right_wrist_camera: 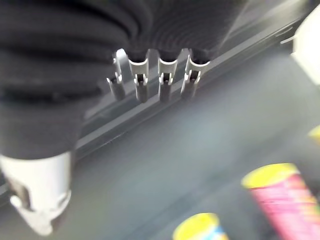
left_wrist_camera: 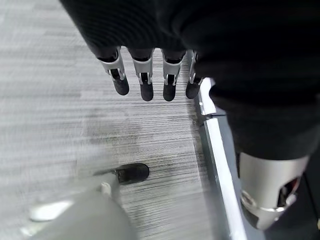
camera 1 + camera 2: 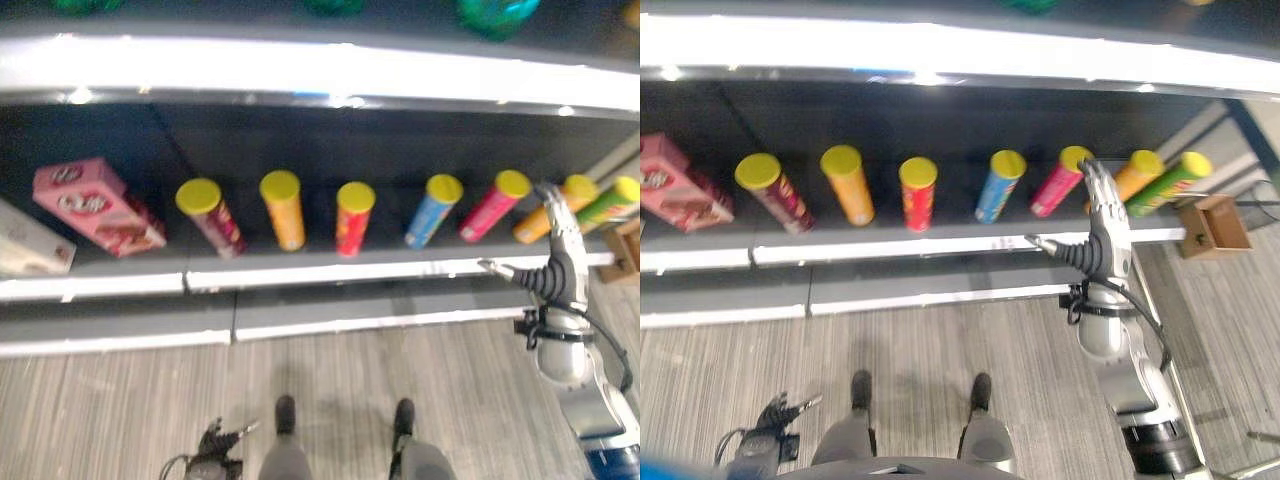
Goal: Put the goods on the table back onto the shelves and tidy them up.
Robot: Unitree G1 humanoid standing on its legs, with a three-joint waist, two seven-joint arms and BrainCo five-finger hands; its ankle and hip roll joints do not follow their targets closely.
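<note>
The right hand is raised before the shelf, fingers straight, thumb spread, nothing held, beside the pink can and orange can. The left hand hangs low over the floor, fingers relaxed and empty.

Seven cans are counted standing in a row on the shelf: maroon, yellow-orange, red, blue, pink, orange and green. One pink box lies at the left end, with a pale box partly seen beside it.

For tidying, the hand should be eased in slowly between cans, so that neighbours are not toppled.
</note>
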